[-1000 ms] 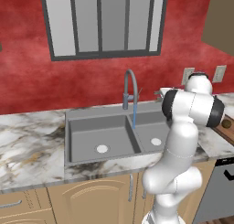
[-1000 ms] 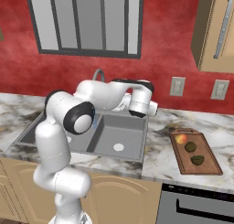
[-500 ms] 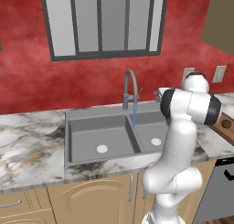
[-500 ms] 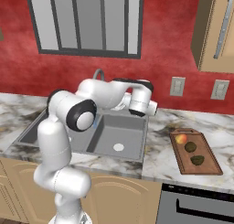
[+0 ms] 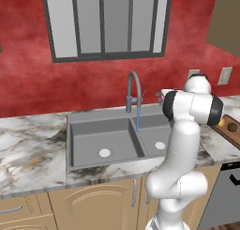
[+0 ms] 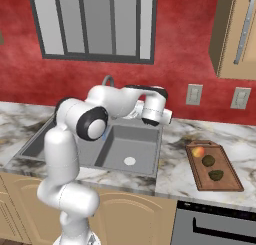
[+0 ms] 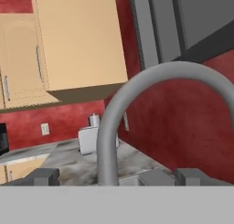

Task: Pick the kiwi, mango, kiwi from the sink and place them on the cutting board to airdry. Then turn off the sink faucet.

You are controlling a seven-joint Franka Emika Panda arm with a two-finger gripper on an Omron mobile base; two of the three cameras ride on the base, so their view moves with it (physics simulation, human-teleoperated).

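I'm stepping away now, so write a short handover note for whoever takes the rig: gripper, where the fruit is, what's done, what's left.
Gripper: open, holding nothing, fingers short of the sink faucet, to its right.
Fruit: mango and both kiwis lie on the cutting board, right of the sink.
Done: all three fruits moved; both basins show just their drains.
Left: water runs from the spout; turn the faucet off.
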